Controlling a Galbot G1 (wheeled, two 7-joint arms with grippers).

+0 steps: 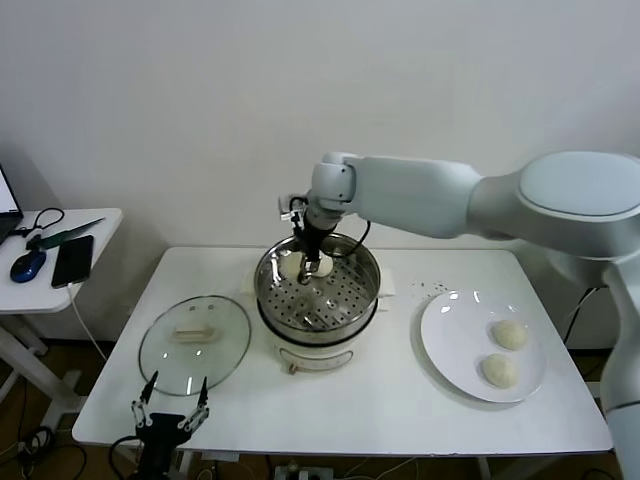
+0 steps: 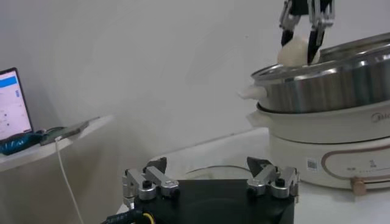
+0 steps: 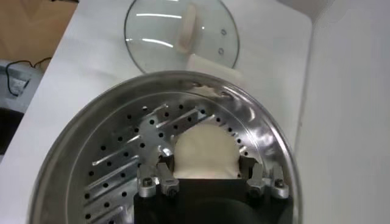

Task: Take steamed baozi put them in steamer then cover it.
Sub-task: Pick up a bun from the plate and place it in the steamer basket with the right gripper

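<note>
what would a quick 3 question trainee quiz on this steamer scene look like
1. True or false: the cover sits on the steamer.
2. How many steamed baozi are on the white plate? A) one B) two C) four
3. Which gripper is over the steamer tray, and what does it hold?

Key: 1. False, it lies on the table left of the steamer. 2. B. 3. The right gripper, shut on a baozi; the left gripper waits open at the table's near edge.
</note>
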